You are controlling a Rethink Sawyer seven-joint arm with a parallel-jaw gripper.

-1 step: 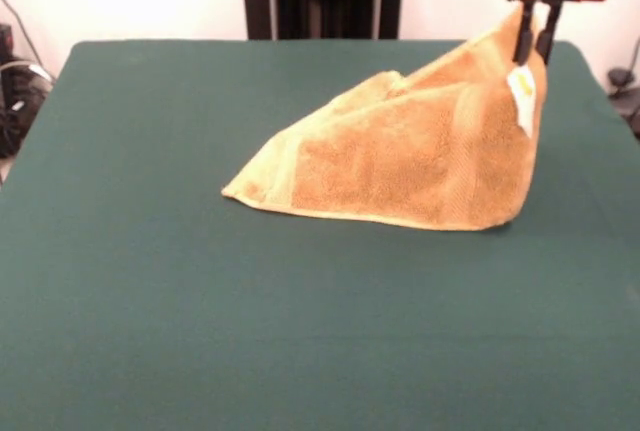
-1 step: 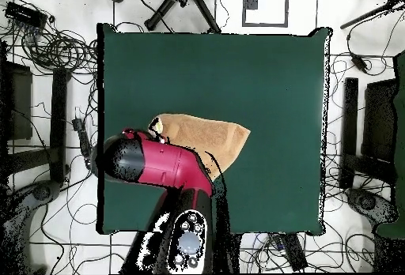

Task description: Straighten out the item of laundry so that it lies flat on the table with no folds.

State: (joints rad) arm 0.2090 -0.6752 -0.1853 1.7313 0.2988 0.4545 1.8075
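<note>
The orange-tan towel is lifted by one corner at the right, so it hangs like a tent. Its lower edge and left corner rest on the dark green table. My gripper is shut on the raised corner, its two black fingers pinching the cloth just above the small white-and-yellow tag. In the overhead view the towel shows as a tan wedge pointing right, with its left part hidden under my red arm. The gripper itself is partly visible there beside the arm.
The table spreads wide on all sides of the towel. Cables, chairs and stands crowd the floor around it in the overhead view.
</note>
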